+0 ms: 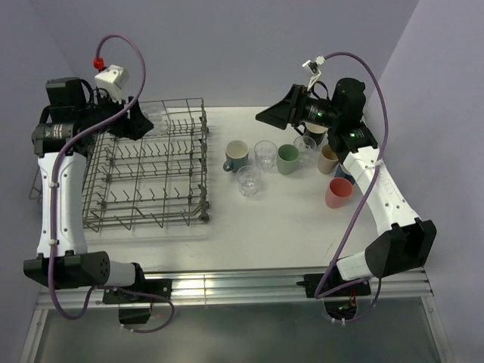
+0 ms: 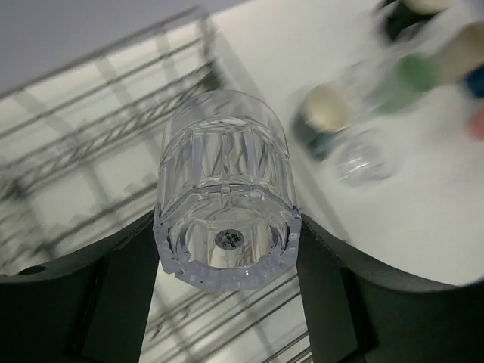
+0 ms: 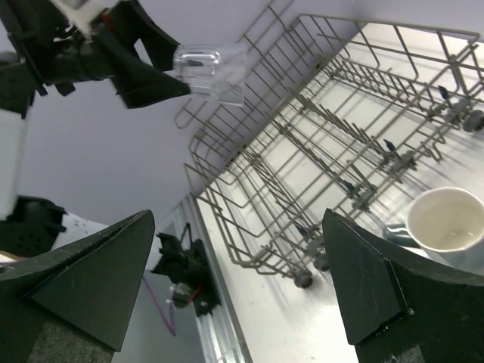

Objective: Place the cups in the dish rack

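Note:
My left gripper [image 1: 145, 121] is shut on a clear glass tumbler [image 1: 157, 119] and holds it above the far end of the grey wire dish rack [image 1: 147, 170]. In the left wrist view the tumbler [image 2: 224, 181] sits between both fingers [image 2: 125, 295], base toward the camera, over the rack's wires [image 2: 76, 151]. My right gripper [image 1: 266, 115] is open and empty, raised over the cups. On the table stand a grey-blue mug [image 1: 237, 155], two tumblers [image 1: 265, 153] [image 1: 248, 180], a green mug [image 1: 287, 159] and a beige mug [image 1: 327, 159]. The right wrist view shows the rack [image 3: 340, 136] and the held tumbler [image 3: 212, 72].
A third tumbler [image 1: 305, 146], a coral cup [image 1: 338, 193] and a blue cup [image 1: 345, 176] stand under my right arm. The grey-blue mug [image 3: 446, 223] lies beside the rack's right side. The rack's tall wire sides rise along its edges.

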Available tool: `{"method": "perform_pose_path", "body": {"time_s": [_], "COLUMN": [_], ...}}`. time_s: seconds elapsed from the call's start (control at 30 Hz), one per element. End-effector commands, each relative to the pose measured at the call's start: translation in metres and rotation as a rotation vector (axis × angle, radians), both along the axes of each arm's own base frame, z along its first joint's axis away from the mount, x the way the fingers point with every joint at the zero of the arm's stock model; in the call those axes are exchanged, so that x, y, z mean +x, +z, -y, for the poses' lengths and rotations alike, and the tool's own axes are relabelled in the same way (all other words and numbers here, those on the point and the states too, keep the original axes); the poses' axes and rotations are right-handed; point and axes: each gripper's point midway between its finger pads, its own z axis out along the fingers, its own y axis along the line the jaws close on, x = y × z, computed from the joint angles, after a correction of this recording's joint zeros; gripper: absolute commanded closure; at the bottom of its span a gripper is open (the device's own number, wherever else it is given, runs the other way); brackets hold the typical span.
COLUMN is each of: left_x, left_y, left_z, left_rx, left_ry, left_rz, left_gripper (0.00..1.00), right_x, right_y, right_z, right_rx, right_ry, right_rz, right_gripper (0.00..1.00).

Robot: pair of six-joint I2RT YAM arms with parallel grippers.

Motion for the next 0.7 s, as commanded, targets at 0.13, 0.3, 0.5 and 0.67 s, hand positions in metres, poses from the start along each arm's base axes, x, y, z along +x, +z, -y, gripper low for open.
{"method": "perform_pose_path", "body": {"time_s": [0.13,0.3,0.5,0.67], "left_x": [-0.017,-0.038,-0.057,-0.061], "left_y": [-0.049,-0.073,-0.097,-0.111], "left_z": [-0.111,-0.150,-0.179,-0.190], "left_rx": [0.542,0.797,1.002,1.066], "left_ry": [0.360,0.343,0.161,-0.009], "left_rz": [-0.144,-0.187,-0.221,-0.234], "left_gripper": [1.00,1.00,1.00,1.00], "right_x": [-0.007,-0.004,0.003,0.006], "right_y": [0.005,0.002,0.003,0.003], "right_z": [0.010,0.008,0.006,0.005], "right_rx": [-0.065,-0.071,-0.063,-0.059], "right_ry": [0.010,0.021,0.024,0.023], "right_rz": [0.104,0.087,0.064,0.052], "right_gripper": [0.00,0.00,0.00,0.00]}}
